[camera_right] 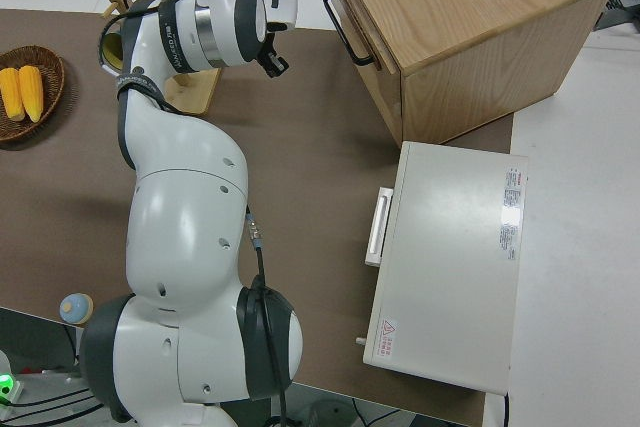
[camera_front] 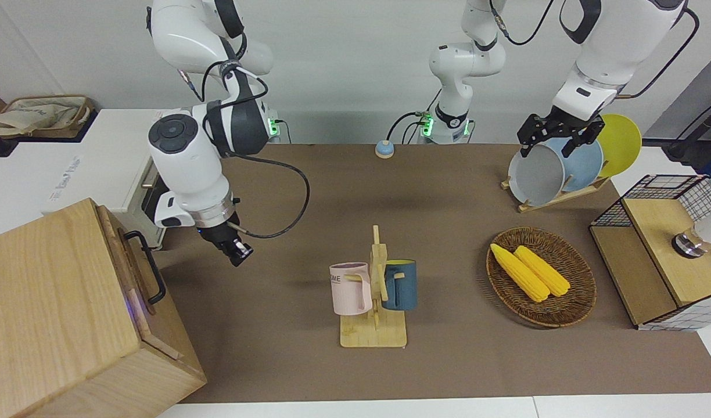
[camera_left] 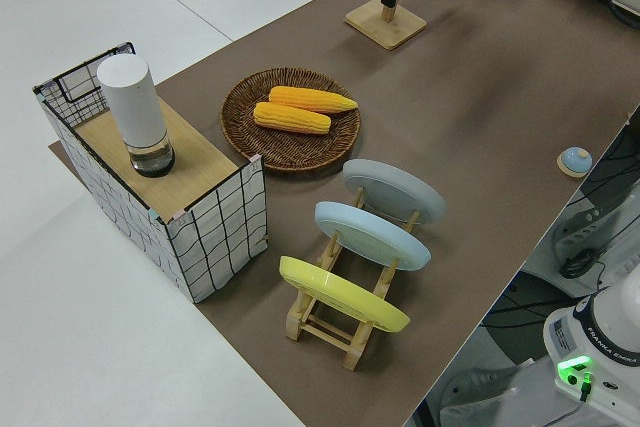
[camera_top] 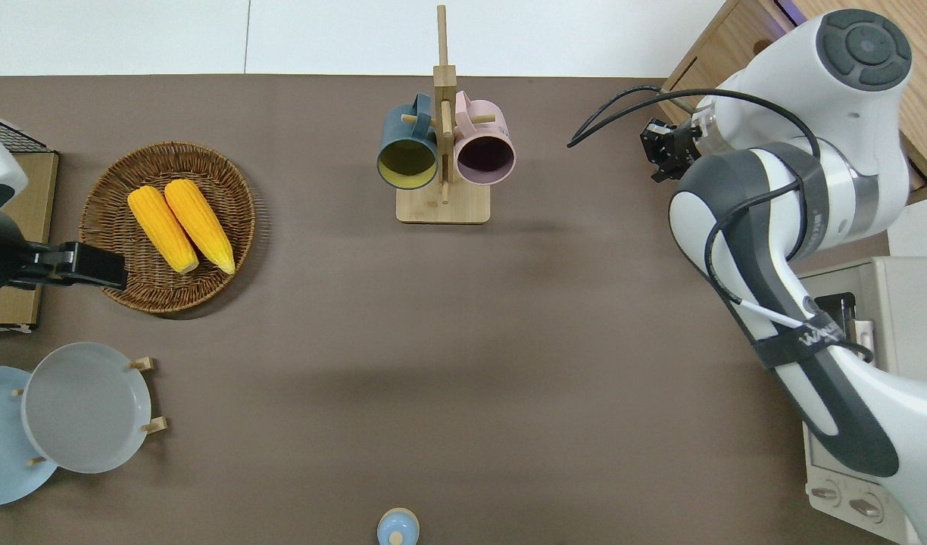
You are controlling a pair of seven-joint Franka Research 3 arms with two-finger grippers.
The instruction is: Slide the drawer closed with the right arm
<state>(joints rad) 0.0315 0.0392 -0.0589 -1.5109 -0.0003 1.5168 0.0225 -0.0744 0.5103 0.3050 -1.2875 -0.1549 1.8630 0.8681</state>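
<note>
Right claw [camera_front: 239, 253]: held over bare desk [camera_front: 309, 191] just beside the cabinet [camera_front: 59, 302], clear of the drawer handle [camera_front: 146, 267]; finger spacing cannot be told, nothing seen held. Drawer [camera_front: 136, 273]: seated nearly flush in the cabinet front, at the right arm's end of the desk. Toaster oven [camera_right: 450, 267]: set beside the cabinet, nearer the robots. Left arm: parked.

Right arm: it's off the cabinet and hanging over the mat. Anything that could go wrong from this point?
Two, both minor. The drawer looks pushed in against the cabinet, but a thin seam shows, so it may not be fully seated. The right gripper hangs over the mat, apart from the handle; its trailing cable loops toward the mug rack and might snag it if the arm swings there.
</note>
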